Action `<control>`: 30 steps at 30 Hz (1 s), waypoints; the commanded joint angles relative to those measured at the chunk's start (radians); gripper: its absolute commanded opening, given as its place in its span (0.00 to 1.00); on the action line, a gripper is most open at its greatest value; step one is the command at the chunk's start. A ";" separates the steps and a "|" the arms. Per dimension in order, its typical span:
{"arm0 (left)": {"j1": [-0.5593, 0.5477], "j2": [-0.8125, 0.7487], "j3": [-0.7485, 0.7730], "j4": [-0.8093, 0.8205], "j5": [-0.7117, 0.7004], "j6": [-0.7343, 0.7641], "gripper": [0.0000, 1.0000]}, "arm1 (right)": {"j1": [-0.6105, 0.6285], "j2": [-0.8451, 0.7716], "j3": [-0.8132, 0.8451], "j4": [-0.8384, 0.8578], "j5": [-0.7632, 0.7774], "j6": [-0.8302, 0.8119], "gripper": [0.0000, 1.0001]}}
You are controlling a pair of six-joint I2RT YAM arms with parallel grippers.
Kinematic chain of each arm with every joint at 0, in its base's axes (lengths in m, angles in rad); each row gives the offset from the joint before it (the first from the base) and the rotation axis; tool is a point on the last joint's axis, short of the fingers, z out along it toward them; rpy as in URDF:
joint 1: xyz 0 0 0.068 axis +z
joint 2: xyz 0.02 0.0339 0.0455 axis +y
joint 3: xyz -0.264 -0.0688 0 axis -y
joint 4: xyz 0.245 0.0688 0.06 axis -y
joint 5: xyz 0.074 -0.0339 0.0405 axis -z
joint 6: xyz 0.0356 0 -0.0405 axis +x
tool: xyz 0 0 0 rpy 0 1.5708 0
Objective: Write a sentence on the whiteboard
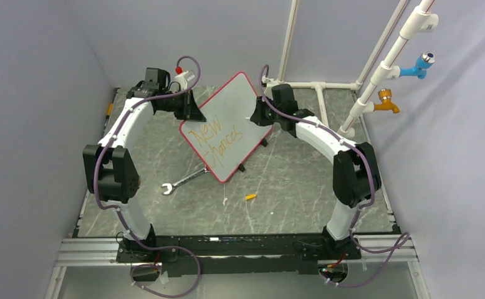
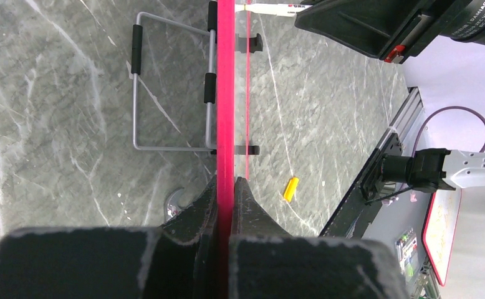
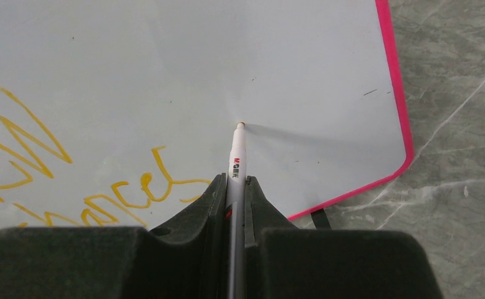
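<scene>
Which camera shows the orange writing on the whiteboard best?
Top external: both lines of the writing show whole. Right wrist crops it at the frame edge; left wrist sees the whiteboard edge-on, no writing.

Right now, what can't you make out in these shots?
- Right wrist: the sentence is cut off by the left edge and hidden low down by the right fingers.
- Left wrist: the whiteboard shows edge-on, its face unseen.
- Top: the wrench has its far end hidden by the whiteboard; the yellow piece is too small to identify.
</scene>
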 commanded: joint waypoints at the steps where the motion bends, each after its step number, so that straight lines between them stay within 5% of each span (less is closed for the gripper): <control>1: -0.023 -0.014 -0.004 -0.016 -0.092 0.079 0.00 | 0.007 0.002 0.009 0.047 -0.076 -0.013 0.00; 20: -0.023 -0.020 -0.005 -0.014 -0.093 0.079 0.00 | 0.035 -0.028 -0.119 0.046 -0.088 -0.003 0.00; 30: -0.023 -0.021 -0.006 -0.015 -0.094 0.081 0.00 | 0.034 0.000 -0.054 -0.010 0.012 -0.009 0.00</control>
